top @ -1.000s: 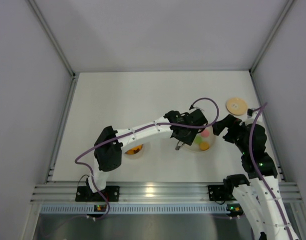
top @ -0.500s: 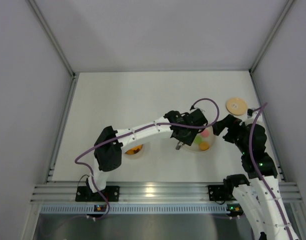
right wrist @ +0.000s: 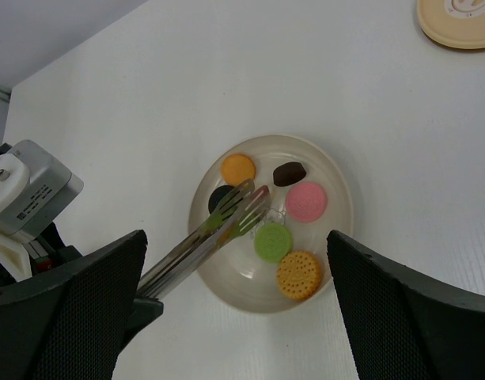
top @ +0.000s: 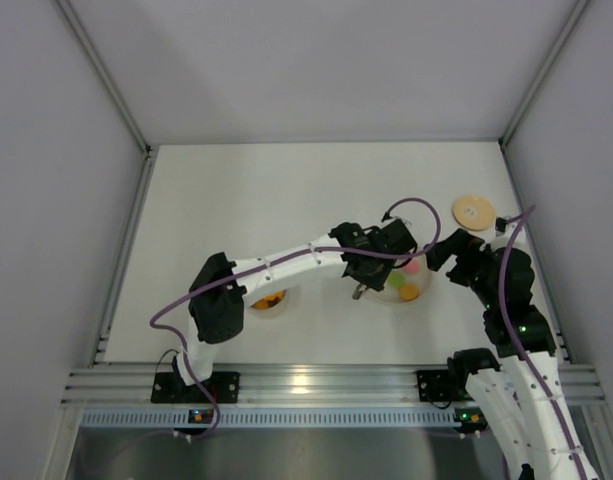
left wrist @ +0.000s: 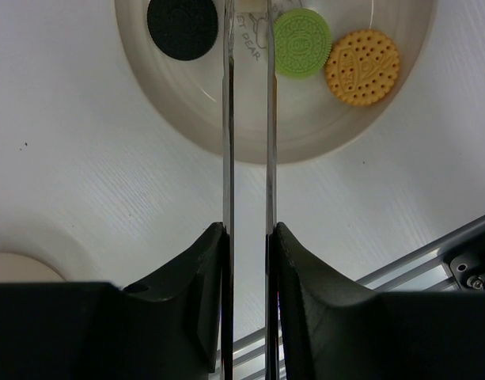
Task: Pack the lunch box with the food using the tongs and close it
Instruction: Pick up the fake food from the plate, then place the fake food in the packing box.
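My left gripper (left wrist: 248,231) is shut on the silvery tongs (left wrist: 228,142), whose two thin arms run close together out over the pale plate (right wrist: 325,237). The tongs' tips (right wrist: 250,199) hover beside a black cookie (left wrist: 183,28); whether they pinch anything I cannot tell. Orange (right wrist: 238,169), brown (right wrist: 289,172), pink (right wrist: 306,201), green (right wrist: 273,241) and golden (right wrist: 298,274) food pieces lie on the plate. The lunch box (top: 276,304) peeks from under the left arm, something orange inside. Its wooden lid (top: 473,211) lies apart. My right gripper (right wrist: 236,265) hangs open above the plate.
Grey walls enclose the white table (top: 266,200) on three sides. An aluminium rail (top: 316,380) runs along the near edge. A purple cable (top: 411,205) loops over the left wrist beside the plate (top: 418,278).
The left gripper has squeezed the tongs, bringing their arms closer together. Both arms have otherwise stayed in place.
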`<state>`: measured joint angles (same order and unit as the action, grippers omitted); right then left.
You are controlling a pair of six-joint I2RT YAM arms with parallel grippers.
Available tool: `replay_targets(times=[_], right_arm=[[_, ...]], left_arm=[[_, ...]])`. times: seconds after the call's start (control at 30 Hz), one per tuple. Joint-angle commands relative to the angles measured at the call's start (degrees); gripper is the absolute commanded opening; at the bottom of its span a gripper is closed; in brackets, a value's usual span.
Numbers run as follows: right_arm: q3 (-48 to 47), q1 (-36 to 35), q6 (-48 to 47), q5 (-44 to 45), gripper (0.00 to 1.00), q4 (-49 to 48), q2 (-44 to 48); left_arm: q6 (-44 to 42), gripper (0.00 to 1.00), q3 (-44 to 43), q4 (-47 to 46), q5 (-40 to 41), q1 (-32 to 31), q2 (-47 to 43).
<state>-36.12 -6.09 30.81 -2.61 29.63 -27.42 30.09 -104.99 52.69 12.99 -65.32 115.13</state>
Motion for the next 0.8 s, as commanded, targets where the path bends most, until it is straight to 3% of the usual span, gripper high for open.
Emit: replay_targets(times=[0.0, 0.27, 0.4, 0.53, 0.77], right_arm=[[-1.68, 0.73, -0.31, 0.68, 0.95, 0.69, 0.35], [-1.94, 0.73, -0.31, 0.68, 0.95, 0.34, -0.35], [-1.76, 0.73, -0.48, 0.59, 0.95, -0.18, -0.62], [-1.67, 0.73, -0.48, 0.15, 0.95, -0.97, -1.58], [-1.06, 0.73, -1.1, 0.77, 0.95, -2.56, -3.87]], left_arm=[[-0.03, 0.33, -0.48, -1.18, 1.94, -1.12, -3.59], [1.64, 0.32, 1.01, 1.45, 6.16, -3.76, -12.98], [4.54, 0.32, 6.99, 3.56, 9.06, -4.91, -20.46], [9.01, 0.32, 18.55, 6.46, 11.96, -5.26, -30.47], [21.04, 0.32, 33.68, 17.96, 15.04, -5.34, -51.9]])
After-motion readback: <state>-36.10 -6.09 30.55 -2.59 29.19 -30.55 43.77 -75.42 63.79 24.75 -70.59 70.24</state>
